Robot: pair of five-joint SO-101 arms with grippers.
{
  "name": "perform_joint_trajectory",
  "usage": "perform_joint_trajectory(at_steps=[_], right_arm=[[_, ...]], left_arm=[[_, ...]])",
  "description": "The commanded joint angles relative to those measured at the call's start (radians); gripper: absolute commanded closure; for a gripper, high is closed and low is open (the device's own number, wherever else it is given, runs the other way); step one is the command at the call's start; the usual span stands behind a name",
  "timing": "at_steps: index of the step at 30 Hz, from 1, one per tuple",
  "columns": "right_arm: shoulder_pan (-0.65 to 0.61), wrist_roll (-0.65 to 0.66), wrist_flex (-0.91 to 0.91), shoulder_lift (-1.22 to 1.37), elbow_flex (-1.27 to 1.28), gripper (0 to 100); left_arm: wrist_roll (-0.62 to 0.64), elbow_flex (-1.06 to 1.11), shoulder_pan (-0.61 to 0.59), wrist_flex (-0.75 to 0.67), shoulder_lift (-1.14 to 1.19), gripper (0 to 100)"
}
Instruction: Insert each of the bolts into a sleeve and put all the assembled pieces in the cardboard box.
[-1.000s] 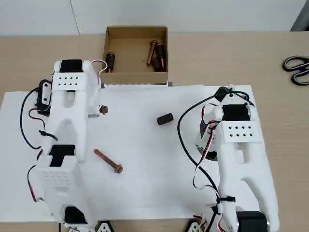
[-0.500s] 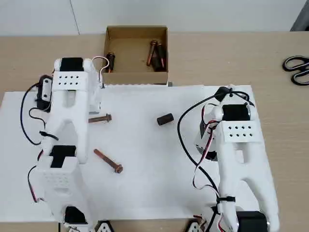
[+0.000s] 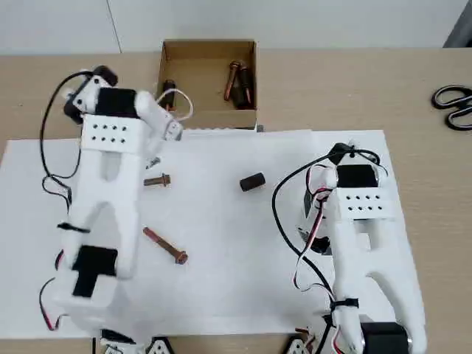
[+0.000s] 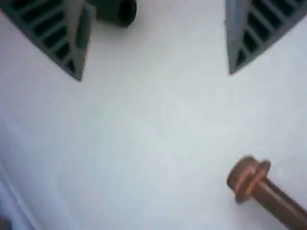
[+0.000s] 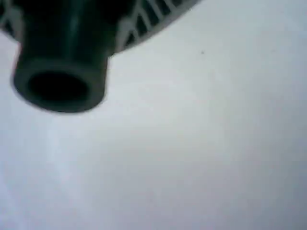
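A short copper bolt [image 3: 157, 180] lies on the white sheet beside my left arm, its head [image 4: 247, 177] showing in the left wrist view. My left gripper [image 4: 153, 48] hangs open above the sheet, holding nothing. A longer bolt [image 3: 165, 245] lies nearer the front. A loose black sleeve [image 3: 252, 181] rests mid-sheet and appears beyond a left finger [image 4: 115, 9]. My right gripper is shut on another black sleeve [image 5: 60, 72], its bore facing the camera, just above the sheet. The cardboard box [image 3: 199, 85] at the back holds several copper and dark pieces.
The white sheet [image 3: 243, 258] covers most of the wooden table. Scissors [image 3: 453, 103] lie at the far right edge. The right arm [image 3: 361, 214] stands over the sheet's right part, with cables looping on its inner side.
The left gripper let go of the short bolt, which now lies flat on the sheet. The left arm then lifted and swung back toward the box. The right arm barely moved.
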Motion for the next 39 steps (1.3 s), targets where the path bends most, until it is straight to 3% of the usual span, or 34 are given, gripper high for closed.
perform_joint_trajectory(at_steps=[1, 9, 26, 34, 39], right_arm=[[0.005, -0.012, -0.01, -0.035, -0.005, 99.6], [0.005, -0.009, -0.033, -0.035, -0.005, 99.6], [0.005, -0.008, -0.045, -0.035, -0.005, 99.6], [0.004, -0.008, -0.076, -0.031, -0.005, 99.6], [0.002, -0.008, -0.081, -0.035, -0.005, 99.6]], left_arm=[[-0.025, 0.116, 0.046, 0.029, -0.149, 81], [-0.025, 0.394, 0.043, 0.029, -0.213, 81], [-0.106, 0.628, 0.044, 0.028, -0.21, 81], [-0.106, 0.67, 0.044, 0.015, -0.207, 96], [-0.107, 0.67, 0.046, 0.014, -0.203, 95]])
